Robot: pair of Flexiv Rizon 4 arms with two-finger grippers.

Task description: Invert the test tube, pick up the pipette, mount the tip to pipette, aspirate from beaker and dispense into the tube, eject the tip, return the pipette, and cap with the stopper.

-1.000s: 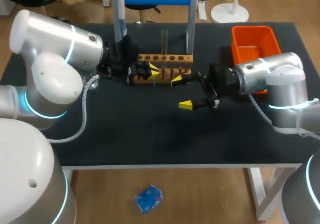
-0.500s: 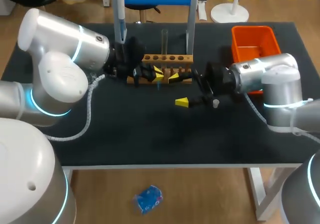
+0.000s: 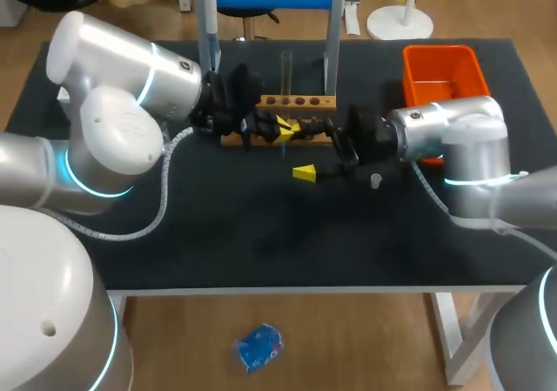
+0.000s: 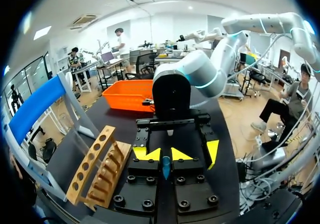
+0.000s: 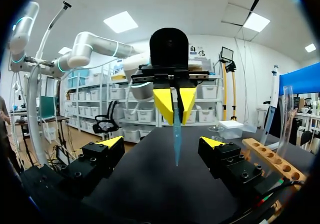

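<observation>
The left hand [image 4: 165, 155] has its two yellow wedge-shaped fingertips drawn together on a slim, translucent blue pipette tip [image 4: 166, 168], a tapering cone that hangs point-down from the pinch above the table [image 3: 261, 234]. The table's surface is matte black cloth. The right hand [image 5: 161, 142] faces it with its fingers spread wide and nothing in them; in the right wrist view the tip's narrow end hangs in the gap between those fingers, touching neither.

Beside both hands stands the wooden rack [image 3: 296, 104], a pale bar drilled with a row of round holes over a lower tier. One clear glass test tube [image 3: 286, 69] stands upright in it, and whether it holds anything cannot be told. The pipette [image 3: 209, 25] hangs behind the rack on a blue-topped stand, and its upper end is cut off in the head view. An orange plastic bin [image 3: 439, 53], a smooth-walled rectangle, sits at the far right of the table, partly hidden by the right arm. A small pale object [image 3: 375, 180] lies on the cloth just beside that arm's wrist, too small to identify
</observation>
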